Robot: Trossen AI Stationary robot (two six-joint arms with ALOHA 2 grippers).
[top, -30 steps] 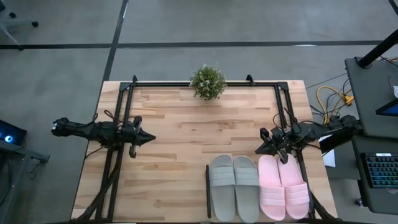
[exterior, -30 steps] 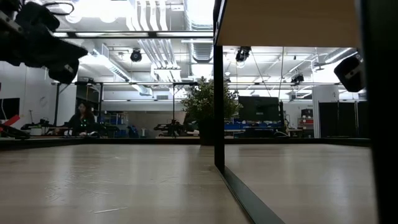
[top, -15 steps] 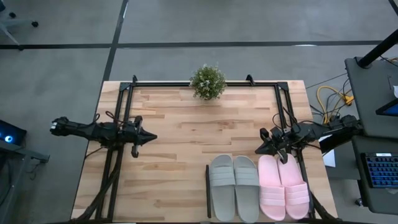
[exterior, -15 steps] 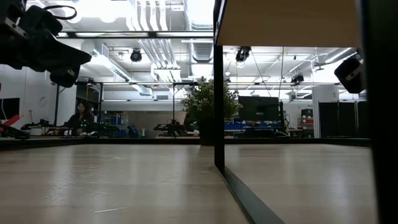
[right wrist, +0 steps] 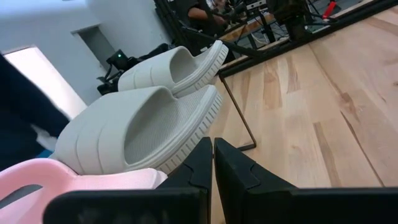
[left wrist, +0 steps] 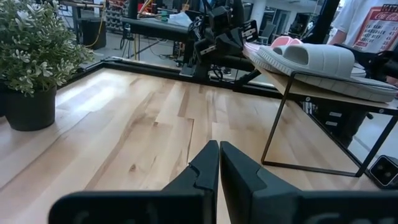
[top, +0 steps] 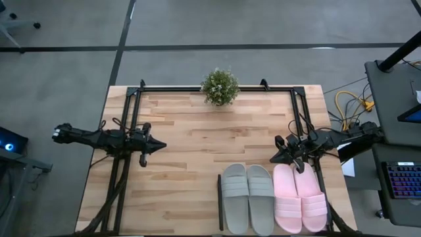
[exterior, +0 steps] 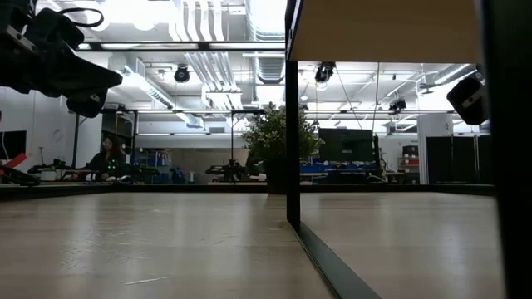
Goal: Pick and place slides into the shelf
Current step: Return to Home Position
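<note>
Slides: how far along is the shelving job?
Done: grey-green pair and pink pair lie side by side on the shelf. In hand: nothing; left gripper over the table and right gripper by the pink pair are shut, empty. Left: likely just parking the arms.

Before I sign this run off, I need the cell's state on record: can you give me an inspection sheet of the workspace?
Surface: wooden table, black frame rails on it.
Job's things: grey-green pair and pink pair lie side by side on the shelf.
Clutter: potted plant at the far edge.
Tools: left tool shut, empty, over the table's left; right tool shut, empty, beside the pink pair.
Cables: yellow cables off the right edge.
Surroundings: person seated far behind; keyboard on a side desk.
</note>
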